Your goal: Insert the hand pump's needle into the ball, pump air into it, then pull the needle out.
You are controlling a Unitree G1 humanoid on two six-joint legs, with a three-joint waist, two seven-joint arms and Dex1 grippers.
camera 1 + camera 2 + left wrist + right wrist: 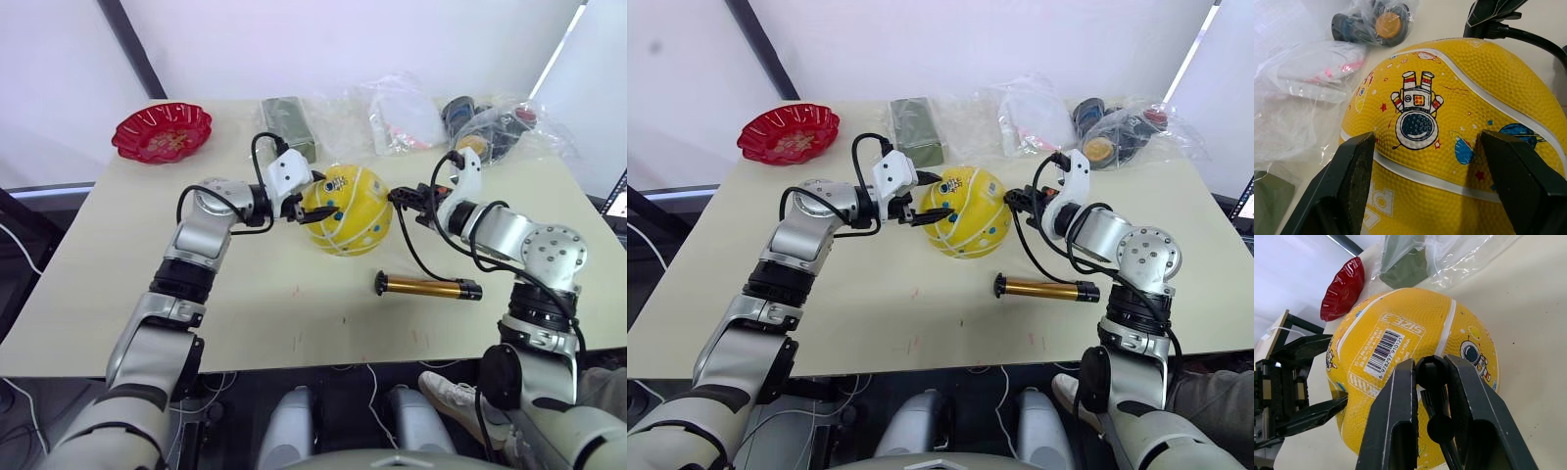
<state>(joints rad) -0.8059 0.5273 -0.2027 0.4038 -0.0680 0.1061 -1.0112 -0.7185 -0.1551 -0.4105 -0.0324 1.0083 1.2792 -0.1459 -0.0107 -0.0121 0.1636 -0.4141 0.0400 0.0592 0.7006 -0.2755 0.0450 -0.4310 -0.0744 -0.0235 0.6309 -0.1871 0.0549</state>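
Two grippers at work | left gripper (312, 209) spread, bracing the ball (347, 210) between its fingers | right gripper (1432, 396) clamped on the needle (1431, 382) fitting, ball just ahead | we judge ball light, pebbled, rolls easily; needle thin, hold by fitting | hand pump (428, 287) lies below right gripper

Yellow ball (965, 223) between both end effectors, pump (1044, 289) nearby.

Your yellow ball (347, 210) rests mid-table. The gold hand pump (428, 287) lies flat at its 4 o'clock, apart.
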